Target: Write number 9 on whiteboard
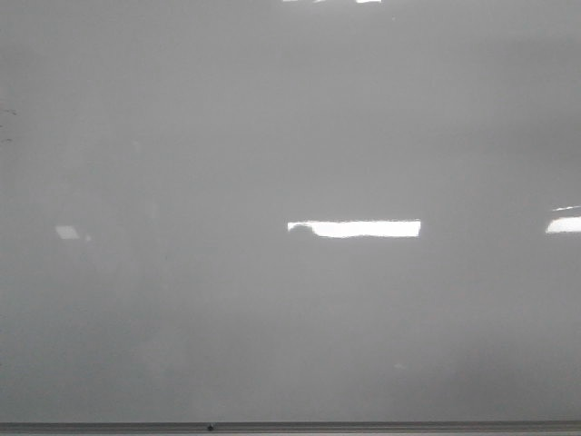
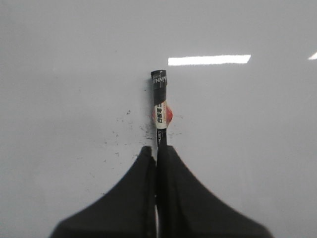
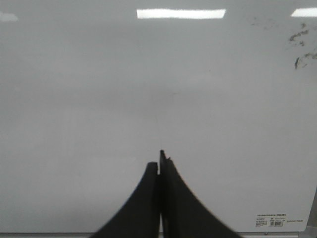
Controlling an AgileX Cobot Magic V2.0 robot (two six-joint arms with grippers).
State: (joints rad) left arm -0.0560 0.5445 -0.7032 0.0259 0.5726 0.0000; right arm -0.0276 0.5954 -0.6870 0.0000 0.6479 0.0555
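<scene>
Marker (image 2: 160, 106): my left gripper (image 2: 156, 151) clamped it, tip toward the board (image 2: 257, 148).
Right gripper (image 3: 159, 161): closed, empty.
Board: faced me, filling every view.
9: none visible; writing was all left.

whiteboard (image 1: 290, 136): cut off on three sides in front view
marker (image 2: 159, 106): lower barrel hidden between left tool (image 2: 156, 151) fingers; label text unreadable
sticker (image 3: 271, 220): print too small

We see the whiteboard (image 1: 272, 136) bare & wide open w/ no obstacles across its face, only its frame edge (image 1: 363, 425) bounding it below.
</scene>
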